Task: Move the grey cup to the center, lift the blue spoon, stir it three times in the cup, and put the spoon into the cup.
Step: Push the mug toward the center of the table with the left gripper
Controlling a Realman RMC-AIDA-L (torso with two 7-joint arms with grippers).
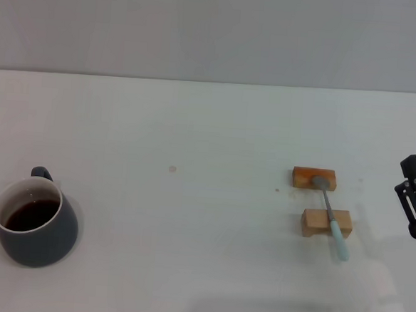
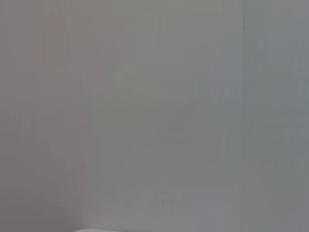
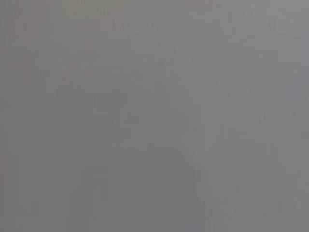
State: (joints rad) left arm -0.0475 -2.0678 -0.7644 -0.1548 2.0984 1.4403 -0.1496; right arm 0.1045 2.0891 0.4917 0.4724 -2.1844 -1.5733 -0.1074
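The grey cup [image 1: 35, 222] stands at the near left of the white table, its handle turned to the far side, with dark brown liquid inside. The blue spoon [image 1: 331, 217] lies at the right, resting across two wooden blocks, its metal bowl on the far block and its pale blue handle pointing toward me. My right gripper [image 1: 415, 199] shows partly at the right edge, to the right of the spoon and apart from it. My left gripper is out of view. Both wrist views show only a plain grey surface.
The two wooden blocks [image 1: 314, 178] [image 1: 326, 223] sit one behind the other under the spoon. The white table [image 1: 191, 198] ends at a grey wall at the back. A small speck [image 1: 172, 169] marks the table near the middle.
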